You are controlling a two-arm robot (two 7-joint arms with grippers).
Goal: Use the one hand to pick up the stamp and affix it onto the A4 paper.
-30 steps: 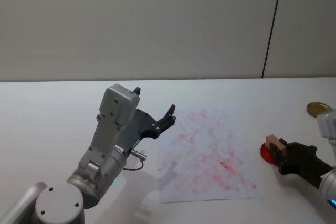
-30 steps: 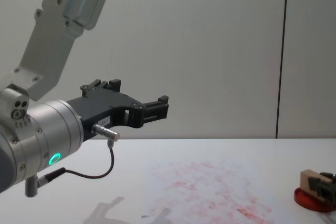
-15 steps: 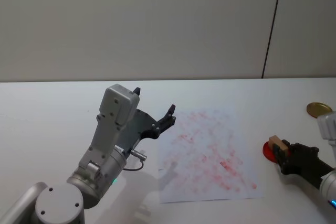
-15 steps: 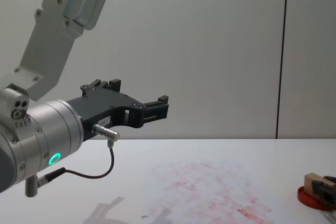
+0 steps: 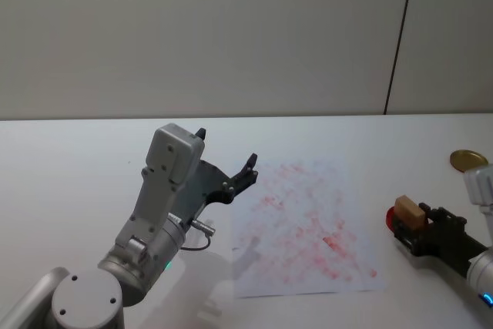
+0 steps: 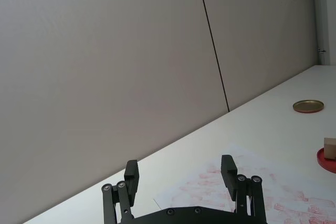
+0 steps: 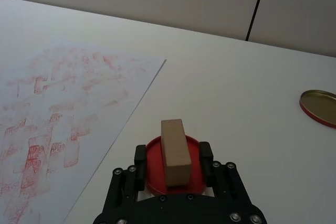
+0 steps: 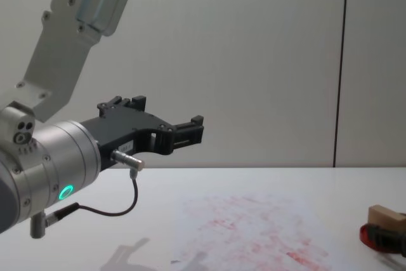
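My right pincer is opening around the stamp, a tan wooden block standing on the round red ink pad, one finger at each side. Pad and stamp sit on the white tabletop, just right of the A4 paper with its red imprints. A gold lid lies farther back. My left pincer hangs open, raised at the paper's left edge.

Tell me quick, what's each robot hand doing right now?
Left gripper: open, holding nothing, raised above the table's left side.
Right gripper: fingers opening around the stamp, over the red ink pad.
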